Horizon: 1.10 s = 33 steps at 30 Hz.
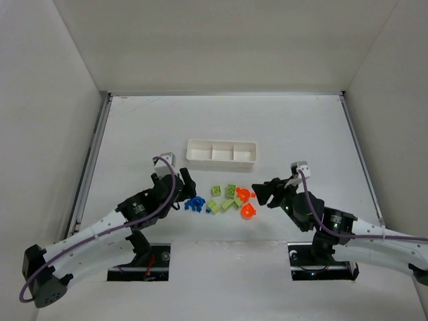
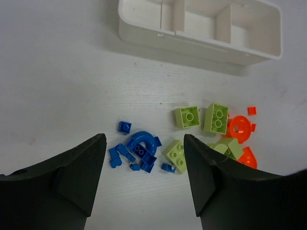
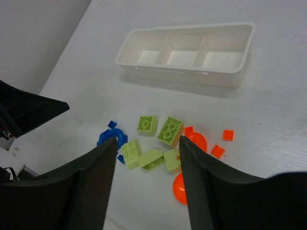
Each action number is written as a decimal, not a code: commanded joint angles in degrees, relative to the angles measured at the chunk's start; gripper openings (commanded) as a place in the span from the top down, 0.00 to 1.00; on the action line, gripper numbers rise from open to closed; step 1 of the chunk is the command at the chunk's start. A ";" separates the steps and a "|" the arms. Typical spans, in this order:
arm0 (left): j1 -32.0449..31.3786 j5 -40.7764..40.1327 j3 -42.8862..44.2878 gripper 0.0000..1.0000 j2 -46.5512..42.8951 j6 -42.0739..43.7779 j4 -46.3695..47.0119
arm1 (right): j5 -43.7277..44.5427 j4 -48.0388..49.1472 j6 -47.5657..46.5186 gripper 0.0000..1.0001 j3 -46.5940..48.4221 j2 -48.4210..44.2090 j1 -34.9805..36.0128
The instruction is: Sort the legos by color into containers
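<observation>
The legos lie in a loose heap in front of the white three-compartment tray (image 1: 222, 160): blue bits (image 1: 194, 204) on the left, light green bricks (image 1: 224, 197) in the middle, orange pieces (image 1: 246, 202) on the right. My left gripper (image 1: 186, 186) is open and empty, just left of the blue bits. In the left wrist view it (image 2: 144, 140) hovers over a blue arch (image 2: 142, 142). My right gripper (image 1: 259, 194) is open and empty, just right of the orange pieces. In the right wrist view it (image 3: 147, 143) frames the green bricks (image 3: 168, 130). All three compartments look empty.
The tray also shows in the left wrist view (image 2: 192, 45) and the right wrist view (image 3: 182, 76). White walls enclose the table on the left, back and right. The two grippers face each other across the heap, close together.
</observation>
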 commanded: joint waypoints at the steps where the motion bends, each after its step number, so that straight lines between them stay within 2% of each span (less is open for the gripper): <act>1: -2.36 -1.55 0.26 0.35 2.62 1.75 4.92 | 1.34 -6.88 2.19 0.55 0.44 -2.07 -0.44; 2: -2.45 -1.29 -0.10 0.35 2.97 1.83 6.15 | 1.16 -7.51 2.46 0.60 0.27 -2.16 -0.53; 3: -3.15 -0.93 -0.97 0.36 4.19 1.92 8.78 | 0.46 -8.91 3.07 0.71 0.09 -1.90 -1.14; 5: -4.21 -1.37 -0.72 0.41 6.48 3.15 10.38 | -0.85 -10.76 3.78 0.80 0.35 -0.67 -2.28; 8: -6.05 -2.25 1.65 0.50 10.61 4.12 11.00 | -3.05 -11.91 4.83 0.83 0.53 0.91 -2.64; 9: -7.71 -2.77 2.96 0.57 12.97 4.64 12.22 | -4.45 -11.99 4.84 0.81 0.61 2.14 -2.64; 11: -9.83 -3.48 5.34 0.61 17.54 5.96 14.16 | -5.78 -12.26 4.84 0.74 1.23 4.33 -2.64; 17: -10.28 -3.22 10.88 0.53 31.17 6.76 18.28 | -8.59 -10.24 4.22 0.55 2.11 10.49 -1.59; 19: -10.28 -3.13 11.67 0.52 33.03 6.76 18.82 | -10.00 -9.27 3.96 0.51 2.02 11.72 -1.67; 22: -9.49 -3.04 12.99 0.50 36.89 6.58 18.82 | -12.55 -6.29 2.46 0.41 2.02 15.50 -1.50; 33: -5.97 -1.90 14.75 0.47 46.04 4.65 19.96 | -13.96 -0.40 -2.72 0.34 5.27 28.24 -0.80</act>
